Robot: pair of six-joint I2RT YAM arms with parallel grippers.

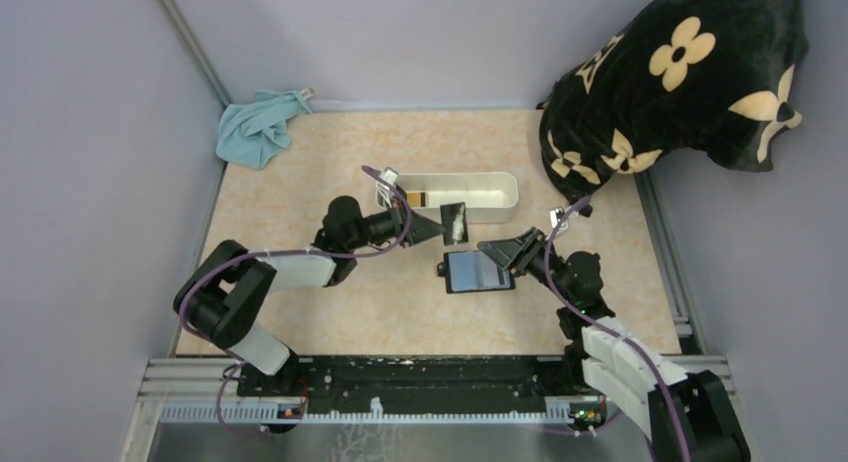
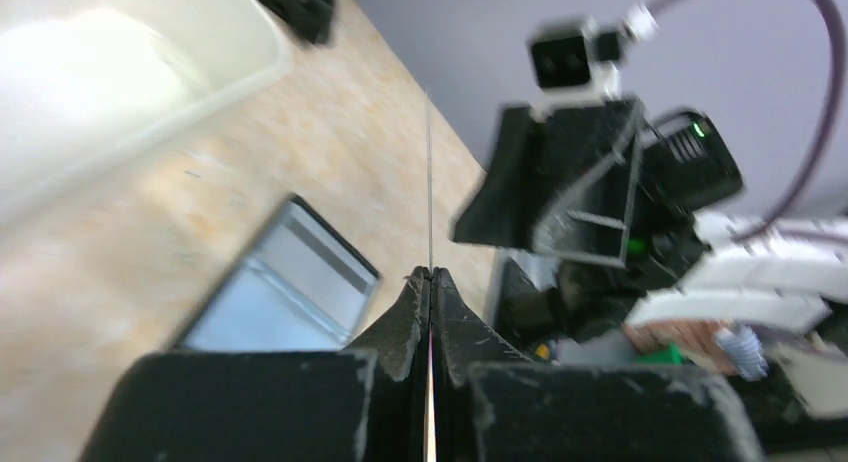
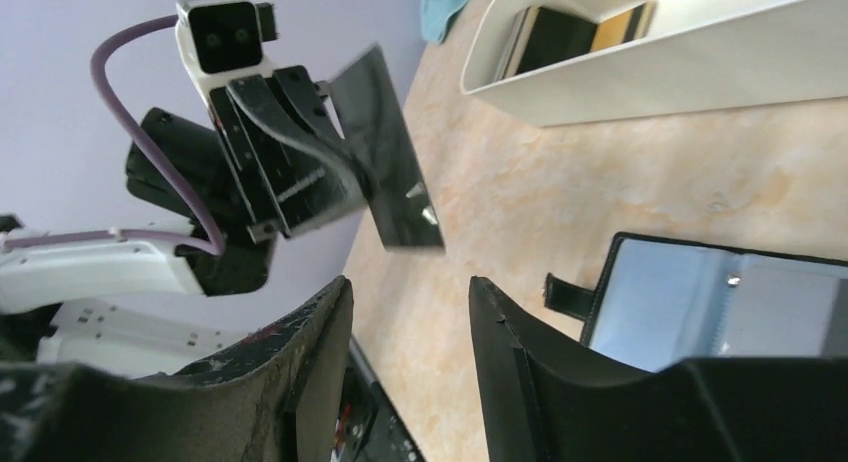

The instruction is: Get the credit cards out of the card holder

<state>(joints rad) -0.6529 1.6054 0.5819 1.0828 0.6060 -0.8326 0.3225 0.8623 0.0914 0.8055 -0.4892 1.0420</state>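
The left arm is stretching toward 3 o'clock, its left end effector (image 1: 438,229) clenching one credit card (image 1: 455,222) above the table (image 1: 330,162). The right end effector (image 1: 497,257), jaws parted and empty, is hovering over the 2 o'clock corner of the open card holder (image 1: 470,274).

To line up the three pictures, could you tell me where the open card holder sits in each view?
Top external: card holder mid-table, just right of centre.
Left wrist: lower left, lying open.
Right wrist: lower right corner, partly cut off.
Shared landmark: the white tray, beyond the holder in every view.
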